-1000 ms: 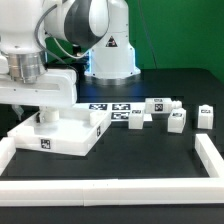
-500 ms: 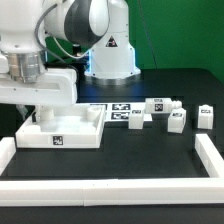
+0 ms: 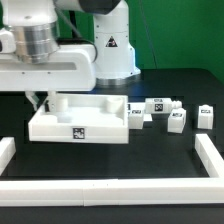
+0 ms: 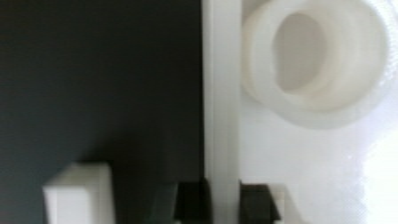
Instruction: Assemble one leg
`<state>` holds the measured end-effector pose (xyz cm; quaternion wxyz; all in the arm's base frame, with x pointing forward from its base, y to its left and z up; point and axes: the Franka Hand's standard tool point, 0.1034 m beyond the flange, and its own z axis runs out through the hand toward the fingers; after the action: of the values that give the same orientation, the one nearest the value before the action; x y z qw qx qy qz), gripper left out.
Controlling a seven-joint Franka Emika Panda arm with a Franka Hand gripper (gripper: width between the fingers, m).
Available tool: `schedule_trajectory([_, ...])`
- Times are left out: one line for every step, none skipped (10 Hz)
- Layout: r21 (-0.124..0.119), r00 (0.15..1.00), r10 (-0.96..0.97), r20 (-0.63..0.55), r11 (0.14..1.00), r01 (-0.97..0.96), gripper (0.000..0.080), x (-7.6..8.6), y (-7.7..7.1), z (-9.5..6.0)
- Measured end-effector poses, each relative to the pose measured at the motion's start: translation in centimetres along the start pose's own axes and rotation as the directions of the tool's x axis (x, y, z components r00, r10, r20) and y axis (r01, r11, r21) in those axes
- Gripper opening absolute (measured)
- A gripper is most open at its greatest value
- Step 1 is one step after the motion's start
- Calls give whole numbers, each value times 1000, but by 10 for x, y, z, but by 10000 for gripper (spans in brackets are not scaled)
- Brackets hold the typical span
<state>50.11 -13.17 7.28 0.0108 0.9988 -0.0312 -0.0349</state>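
I saw the gripper [image 4: 222, 203] with its jaws pinched onto the thin edge of the white panel [image 3: 85, 118], one dark finger on either side, beside a round socket [image 4: 317, 60]. The leg [image 3: 178, 121] sat on the black table [image 3: 110, 165] among others alike at the exterior view's right, well apart from the gripper.

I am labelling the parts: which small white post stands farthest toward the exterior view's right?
The leg standing alone; bare dark table separates it from the other legs, which group nearer the large white panel.
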Motion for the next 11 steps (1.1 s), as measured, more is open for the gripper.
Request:
schedule_trajectory([-20, 1000, 17, 0, 1000, -17, 57, 12, -18, 4])
schedule_trajectory([-46, 1000, -18, 6, 999, 19, 57, 24, -46, 11])
schedule_trajectory([-55, 999, -40, 16, 998, 41, 57, 25, -69, 19])
schedule_trajectory([-52, 998, -53, 19, 997, 54, 57, 24, -71, 20])
schedule_trajectory([-52, 999, -48, 20, 997, 49, 57, 24, -69, 20])
schedule_trajectory([-52, 999, -49, 21, 997, 50, 57, 24, -69, 21])
schedule_trajectory([-52, 999, -49, 22, 997, 50, 57, 23, -69, 22])
schedule_trajectory([-53, 999, -50, 23, 997, 51, 57, 23, -69, 22])
schedule_trajectory([-54, 999, -47, 25, 997, 49, 57, 23, -72, 25])
schedule_trajectory([-56, 998, -52, 18, 997, 53, 57, 27, -83, 32])
schedule_trajectory([-56, 998, -54, 14, 997, 54, 57, 34, -95, 35])
